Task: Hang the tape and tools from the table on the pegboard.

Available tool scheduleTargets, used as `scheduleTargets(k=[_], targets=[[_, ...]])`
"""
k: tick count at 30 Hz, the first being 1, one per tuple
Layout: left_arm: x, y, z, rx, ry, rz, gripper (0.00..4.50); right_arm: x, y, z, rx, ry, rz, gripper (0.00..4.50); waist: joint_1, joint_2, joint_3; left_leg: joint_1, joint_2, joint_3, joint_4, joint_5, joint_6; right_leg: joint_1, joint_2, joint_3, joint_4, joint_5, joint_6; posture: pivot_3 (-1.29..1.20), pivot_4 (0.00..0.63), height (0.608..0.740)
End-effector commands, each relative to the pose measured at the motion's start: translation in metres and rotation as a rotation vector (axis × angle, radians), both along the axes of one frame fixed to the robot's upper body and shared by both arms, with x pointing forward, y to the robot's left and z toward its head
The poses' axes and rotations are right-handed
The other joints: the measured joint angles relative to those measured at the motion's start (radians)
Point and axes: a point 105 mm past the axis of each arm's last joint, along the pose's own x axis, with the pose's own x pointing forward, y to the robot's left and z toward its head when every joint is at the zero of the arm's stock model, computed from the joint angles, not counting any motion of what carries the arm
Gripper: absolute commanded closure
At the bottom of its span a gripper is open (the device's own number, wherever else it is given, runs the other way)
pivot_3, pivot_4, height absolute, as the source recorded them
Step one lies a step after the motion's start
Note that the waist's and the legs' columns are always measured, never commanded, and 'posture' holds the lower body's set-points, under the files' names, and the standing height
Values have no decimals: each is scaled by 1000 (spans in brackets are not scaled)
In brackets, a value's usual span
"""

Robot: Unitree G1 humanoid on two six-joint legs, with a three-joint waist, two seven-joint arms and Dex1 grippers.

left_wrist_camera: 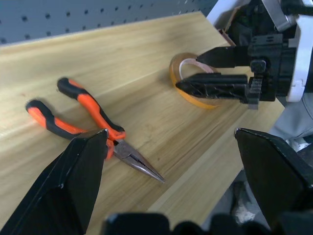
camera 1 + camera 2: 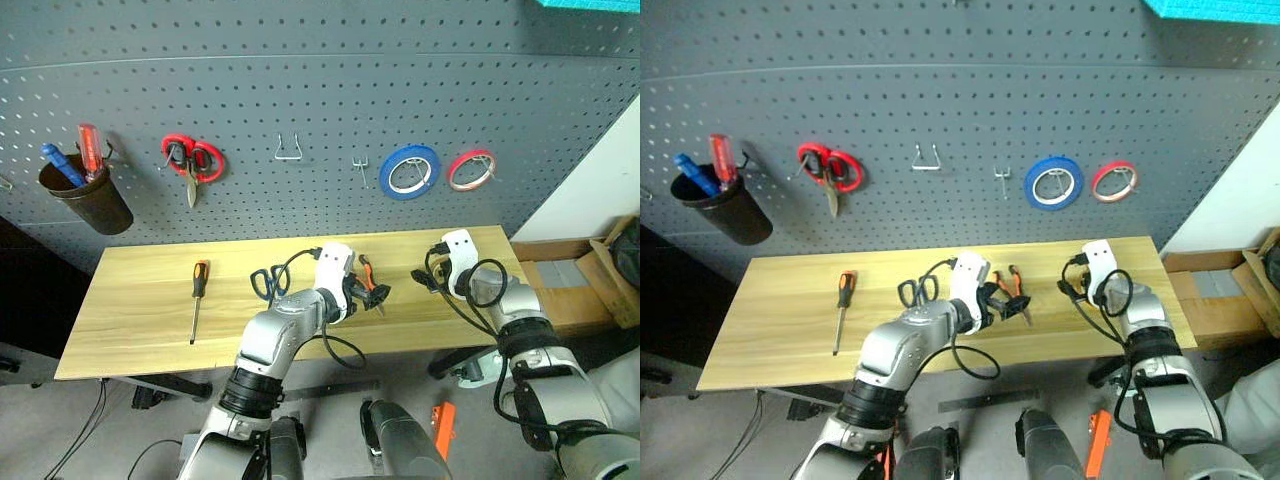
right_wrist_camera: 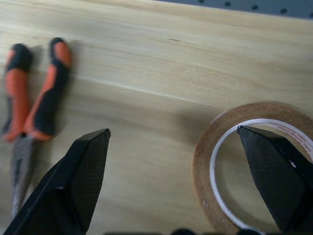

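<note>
Lying flat near the counter's (image 2: 140, 330) right end, the yellow tape (image 3: 254, 166) sits just ahead of the right gripper (image 3: 186, 171), jaws released, which should straddle the ring's near wall squarely before closing. The left gripper (image 1: 166, 166), also released, hovers over the pliers (image 1: 93, 132) close by, so room between the arms is tight, and the front edge is near.

We see a dark grey pegboard (image 2: 300, 90) dotted with rows of small holes above a light yellowish table (image 2: 140, 300) with visible grain. The pliers (image 1: 83, 120) have orange-and-black handles, as does the screwdriver (image 2: 199, 290). The tape (image 3: 244, 161) is translucent yellow-brown; the scissors' (image 2: 918, 290) handles are dark blue.
</note>
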Motion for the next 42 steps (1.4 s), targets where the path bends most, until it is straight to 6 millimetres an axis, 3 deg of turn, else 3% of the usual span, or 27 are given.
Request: scheduleTargets(k=[1,9,22,25,35,36,42], targets=[[-7,-22,5,-34,-24,-88,54,9,-11,11,31,-25,-60,0,1,-1,10,0,0,0,0,0,0,0,0,0,0,0,0,-19,318,740],[-13,-33,7,-39,-35,-161,54,12,-18,8,130,50,-169,0,1,0,42,-1,0,0,-1,0,0,0,0,0,0,-2,3,-19,337,740],[-6,-23,16,-50,-49,-131,54,-3,-8,-13,223,198,-177,0,2,-1,56,-1,1,-1,-1,-1,-1,-1,-1,0,-1,-2,4,7,333,740],[-6,-23,16,-47,-53,-132,0,-8,-4,-19,189,209,-135,590,2,-1,56,-1,1,-1,-1,-1,-1,-1,-1,-1,-1,-3,4,9,328,740],[-5,-20,16,-35,-56,-125,0,-9,-10,-20,88,162,-106,4071,1,-1,56,-1,1,-1,-1,-1,-2,-1,-1,-1,-1,-3,5,5,316,740],[-4,-20,16,-34,-57,-125,0,-8,-11,-20,84,158,-107,4248,1,-1,56,-1,1,-1,-1,-1,-2,-1,-1,-1,-1,-3,5,5,315,740],[-2,-16,19,-31,-90,-122,0,-7,-16,-18,16,96,-87,4248,1,-1,56,-1,1,-1,-1,-1,-2,-1,-1,0,-1,-3,5,-6,296,740]])
